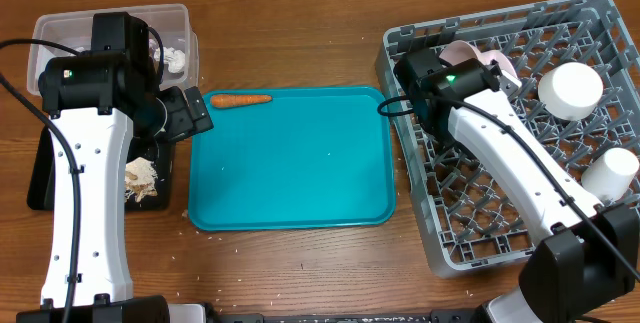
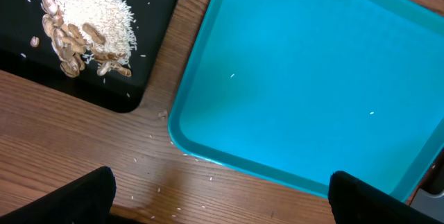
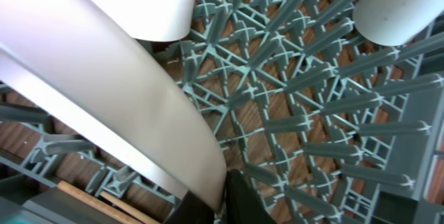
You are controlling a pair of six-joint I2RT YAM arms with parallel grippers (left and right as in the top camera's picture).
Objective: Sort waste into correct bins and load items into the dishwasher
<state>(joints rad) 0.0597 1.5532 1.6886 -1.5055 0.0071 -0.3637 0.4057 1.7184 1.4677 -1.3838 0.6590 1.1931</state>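
The grey dish rack (image 1: 480,233) stands at the right and fills the right wrist view (image 3: 312,113). My right gripper (image 1: 425,88) is in its far-left corner, shut (image 3: 225,193) on the rim of a pale pink bowl (image 3: 118,92), which also shows in the overhead view (image 1: 480,55). Two white cups (image 1: 570,88) (image 1: 610,173) stand in the rack. My left gripper (image 1: 195,115) is open and empty (image 2: 222,203) over the table beside the teal tray's left edge. The black tray (image 2: 149,37) holds rice and peanut shells (image 2: 87,23). The clear tub (image 1: 185,13) holds whitish scraps.
The teal tray (image 1: 290,163) lies in the middle with an orange carrot (image 1: 240,100) at its far left edge. Loose rice grains lie on the wooden table by the tray (image 2: 159,182). A thin wooden strip (image 3: 90,196) shows under the rack's edge.
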